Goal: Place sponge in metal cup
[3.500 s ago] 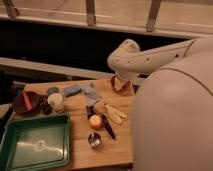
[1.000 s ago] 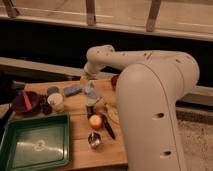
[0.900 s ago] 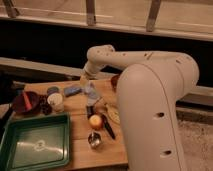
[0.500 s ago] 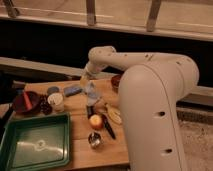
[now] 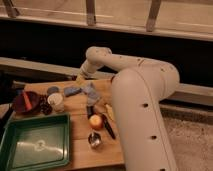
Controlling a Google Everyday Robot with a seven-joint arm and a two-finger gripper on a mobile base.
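A small metal cup (image 5: 94, 139) stands near the front edge of the wooden table (image 5: 82, 155). A flat blue-grey piece that looks like the sponge (image 5: 71, 91) lies at the back of the table, with a second blue-grey piece (image 5: 91, 93) just right of it. My white arm reaches over the table's back right. The gripper (image 5: 80, 76) hangs at the table's back edge, just behind and above the sponge and far from the cup. Nothing shows in it.
A green tray (image 5: 35, 145) fills the front left. A red bowl (image 5: 25, 101), a white cup (image 5: 56, 102) and a small grey lid (image 5: 52, 90) sit at the left. An orange fruit (image 5: 96, 122) and a dark tool (image 5: 108, 131) lie just behind the metal cup.
Since 3.5 s ago the arm has swung left across the back of the table, bringing the gripper over the blue-grey pieces. In the last second it has kept moving.
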